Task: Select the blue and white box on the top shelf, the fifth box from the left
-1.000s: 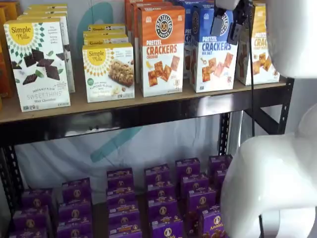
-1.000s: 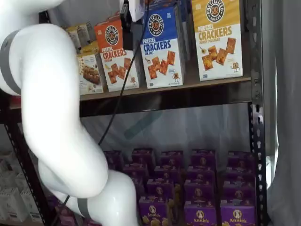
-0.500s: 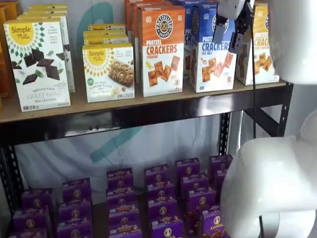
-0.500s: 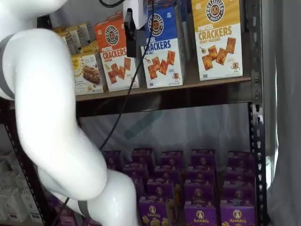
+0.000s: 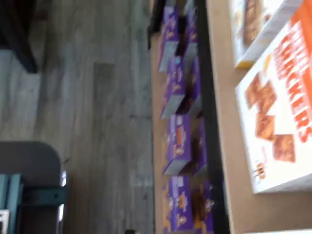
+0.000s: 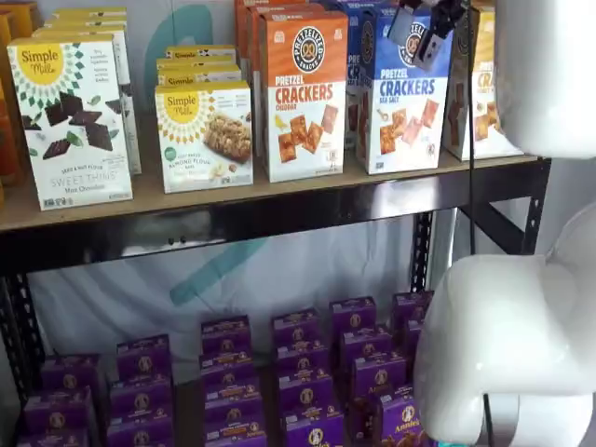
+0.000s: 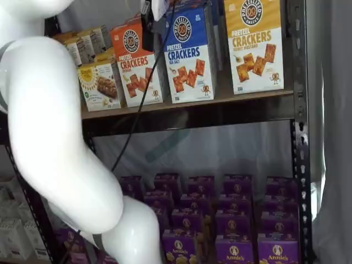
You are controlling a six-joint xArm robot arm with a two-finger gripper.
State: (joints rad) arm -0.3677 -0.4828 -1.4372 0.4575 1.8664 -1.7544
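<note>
The blue and white box (image 6: 402,102) stands upright on the top shelf (image 6: 233,191), between an orange-topped cracker box (image 6: 302,93) and a yellow-topped one (image 6: 486,93). It shows in both shelf views (image 7: 190,55). My gripper (image 6: 419,31) hangs from above in front of the blue box's top part, with a plain gap between its two black fingers and nothing in them. In a shelf view only a side-on black finger (image 7: 147,25) shows, at the box's upper left edge. The wrist view shows the orange-topped box (image 5: 278,117) and the shelf board (image 5: 231,146), not the blue box.
Simple Mills boxes (image 6: 74,116) stand further left on the top shelf. Several small purple boxes (image 6: 298,372) fill the shelf below. My white arm (image 6: 521,307) fills the right of one shelf view and the left of the other (image 7: 55,137). A black upright (image 7: 300,137) stands at right.
My gripper has risen and moved slightly left, still in front of the blue box's top part. The fingers stay apart. No box has moved.
</note>
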